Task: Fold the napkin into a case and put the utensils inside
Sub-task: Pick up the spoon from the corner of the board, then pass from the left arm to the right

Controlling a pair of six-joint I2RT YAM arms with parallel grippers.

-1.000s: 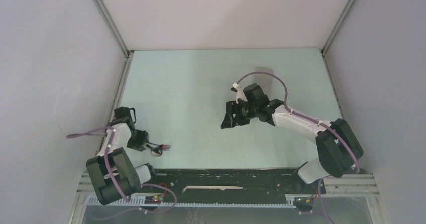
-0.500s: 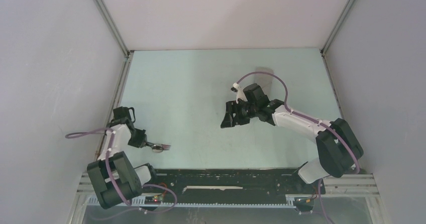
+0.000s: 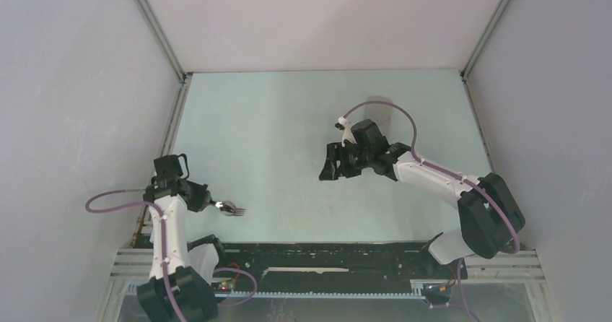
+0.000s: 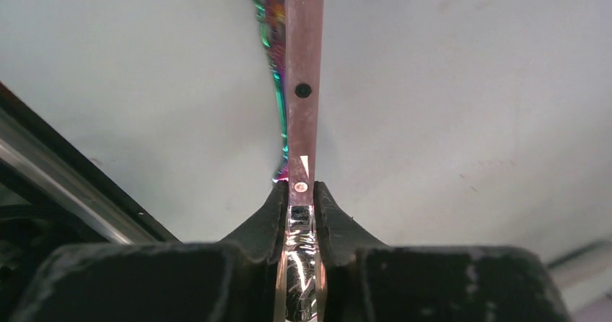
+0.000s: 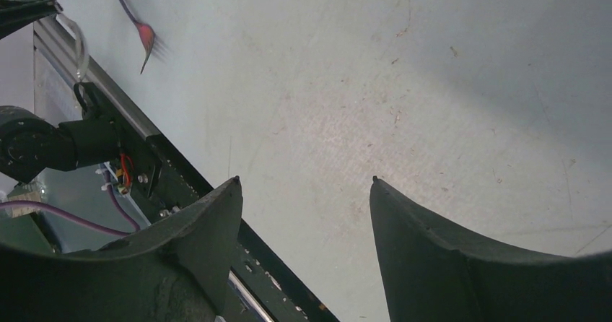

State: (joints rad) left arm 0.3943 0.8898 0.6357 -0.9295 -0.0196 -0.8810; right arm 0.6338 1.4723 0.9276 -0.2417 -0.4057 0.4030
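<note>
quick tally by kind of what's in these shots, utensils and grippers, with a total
fork: 1
spoon: 1
grippers: 2 (left gripper shut on the spoon at its handle, right gripper open and holding nothing)
total: 4

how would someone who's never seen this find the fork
On the pale green table, go to the near left edge, where the left gripper is shut on a pink handle. The fork pokes out past it toward the centre; its dark tines set it apart from the round silvery spoon alongside.
</note>
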